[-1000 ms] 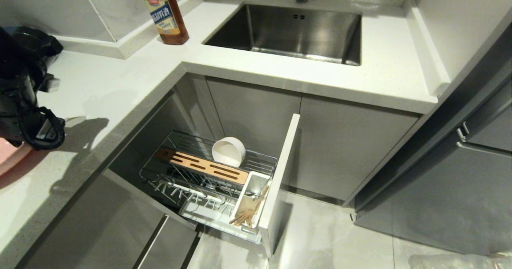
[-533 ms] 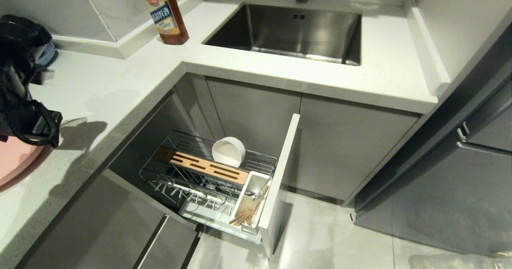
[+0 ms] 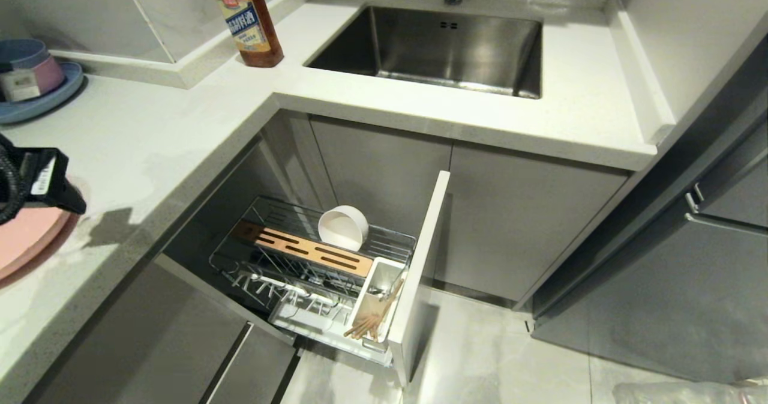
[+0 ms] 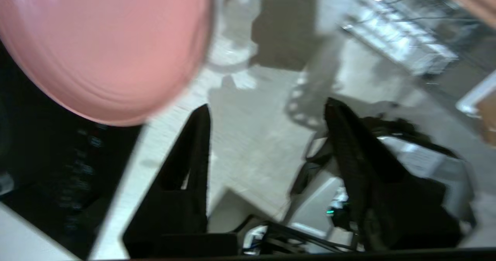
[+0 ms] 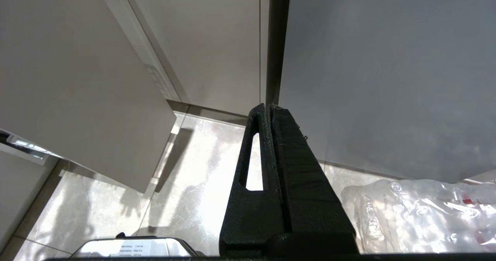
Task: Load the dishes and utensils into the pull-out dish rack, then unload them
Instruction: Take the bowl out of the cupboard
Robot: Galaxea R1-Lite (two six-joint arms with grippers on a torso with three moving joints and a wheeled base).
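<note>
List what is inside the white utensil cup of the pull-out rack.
Light-wood chopsticks lean inside the white utensil cup. A metal spoon also shows inside it.

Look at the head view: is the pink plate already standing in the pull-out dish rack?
No. The pink plate lies flat on the countertop at far left, while the pull-out dish rack holds the white bowl and chopsticks.
</note>
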